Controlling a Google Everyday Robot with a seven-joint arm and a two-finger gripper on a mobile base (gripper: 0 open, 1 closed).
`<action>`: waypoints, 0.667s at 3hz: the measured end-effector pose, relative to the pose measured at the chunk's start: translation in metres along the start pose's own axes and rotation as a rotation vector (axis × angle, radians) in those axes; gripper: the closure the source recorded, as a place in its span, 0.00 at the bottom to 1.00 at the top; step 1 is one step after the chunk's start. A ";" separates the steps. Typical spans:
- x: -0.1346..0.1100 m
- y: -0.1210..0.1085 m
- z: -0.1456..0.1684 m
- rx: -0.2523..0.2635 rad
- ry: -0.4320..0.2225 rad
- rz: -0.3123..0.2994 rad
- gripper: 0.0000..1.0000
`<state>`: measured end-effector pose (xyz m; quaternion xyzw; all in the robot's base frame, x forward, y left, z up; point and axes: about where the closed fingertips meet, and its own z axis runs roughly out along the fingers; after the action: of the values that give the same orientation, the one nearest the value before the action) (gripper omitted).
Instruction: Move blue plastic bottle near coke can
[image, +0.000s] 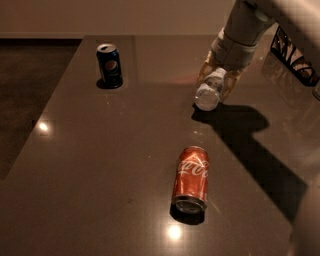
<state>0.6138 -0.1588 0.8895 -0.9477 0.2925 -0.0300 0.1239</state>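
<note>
While the coke can (191, 179) lies on its side toward the near part of the desk (100, 160), the blue plastic bottle (209, 93) is farther back on the right, clamped between the two fingers of the end effector (219, 82). Whether the bottle touches the desk I cannot tell. Bottle and coke can are well apart. A dark blue Pepsi can (109, 65) stands upright at the far left.
</note>
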 end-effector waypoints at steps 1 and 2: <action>-0.034 0.018 -0.008 0.023 -0.017 0.045 1.00; -0.063 0.038 -0.008 0.031 -0.036 0.091 1.00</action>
<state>0.5403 -0.1554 0.8885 -0.9318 0.3327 -0.0120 0.1447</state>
